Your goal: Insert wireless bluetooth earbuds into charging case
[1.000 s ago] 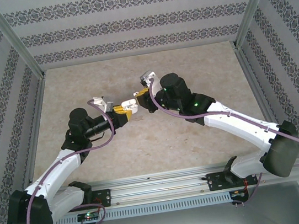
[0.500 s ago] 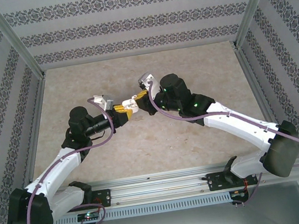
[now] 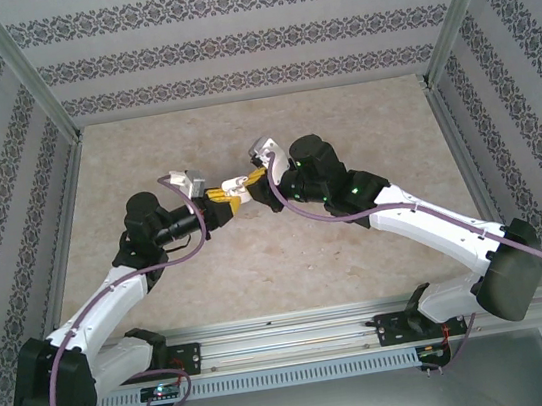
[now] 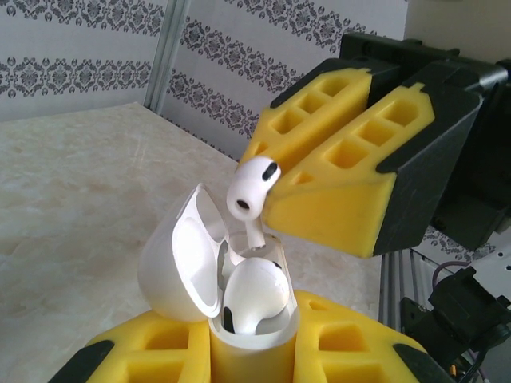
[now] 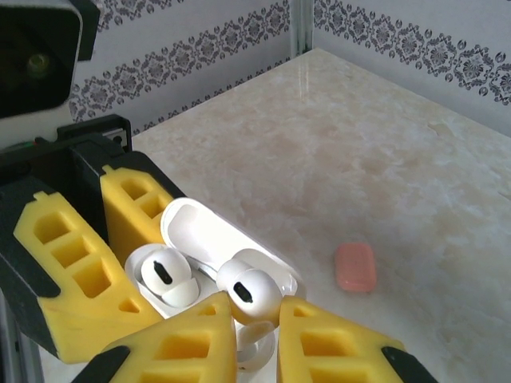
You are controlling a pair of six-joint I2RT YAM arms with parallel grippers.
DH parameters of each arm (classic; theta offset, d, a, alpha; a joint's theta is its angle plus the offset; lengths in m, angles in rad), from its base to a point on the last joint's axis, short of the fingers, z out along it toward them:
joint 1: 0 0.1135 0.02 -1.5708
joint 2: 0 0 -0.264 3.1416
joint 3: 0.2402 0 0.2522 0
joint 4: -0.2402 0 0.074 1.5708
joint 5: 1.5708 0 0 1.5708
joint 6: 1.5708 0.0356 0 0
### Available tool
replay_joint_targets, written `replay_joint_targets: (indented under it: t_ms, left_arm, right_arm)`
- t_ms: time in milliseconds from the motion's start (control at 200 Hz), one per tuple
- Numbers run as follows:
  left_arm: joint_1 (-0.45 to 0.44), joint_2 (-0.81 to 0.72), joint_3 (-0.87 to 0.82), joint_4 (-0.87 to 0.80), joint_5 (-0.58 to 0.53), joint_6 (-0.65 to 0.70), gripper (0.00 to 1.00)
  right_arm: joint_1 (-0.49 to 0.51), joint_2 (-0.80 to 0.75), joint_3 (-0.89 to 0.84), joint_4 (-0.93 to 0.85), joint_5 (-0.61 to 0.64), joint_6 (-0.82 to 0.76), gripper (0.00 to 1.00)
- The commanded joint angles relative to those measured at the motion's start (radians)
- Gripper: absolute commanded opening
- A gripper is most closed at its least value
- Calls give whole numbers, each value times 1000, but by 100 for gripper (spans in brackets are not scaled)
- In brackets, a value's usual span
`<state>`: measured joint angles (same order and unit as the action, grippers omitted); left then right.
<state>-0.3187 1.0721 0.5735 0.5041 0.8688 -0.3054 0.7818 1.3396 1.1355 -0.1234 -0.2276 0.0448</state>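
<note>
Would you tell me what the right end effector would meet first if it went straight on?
Probably the open charging case clamped in the left end effector: the right end effector holds a white earbud stem-first over its free slot, beside the seated earbud.

Beige marbled surface (image 3: 261, 275), boxed in left, right and far by walls (image 3: 248, 40) in grey-and-white damask stripe wallpaper. Aluminium posts (image 3: 29, 75) at the far corners, metal rail (image 3: 290, 337) along the near edge.
</note>
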Motion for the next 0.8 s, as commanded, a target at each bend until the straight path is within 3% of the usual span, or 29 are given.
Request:
replay_joint_targets:
  t_ms: [0,799]
  left_arm:
    - [7,5,40,70,31,-27,0]
    - [4,29,67,101,43,-67,0]
  right_arm:
    - [4,-2,-16,-15,-26,-36,15]
    - [-2,-31,-52,-70,-141,-105,17]
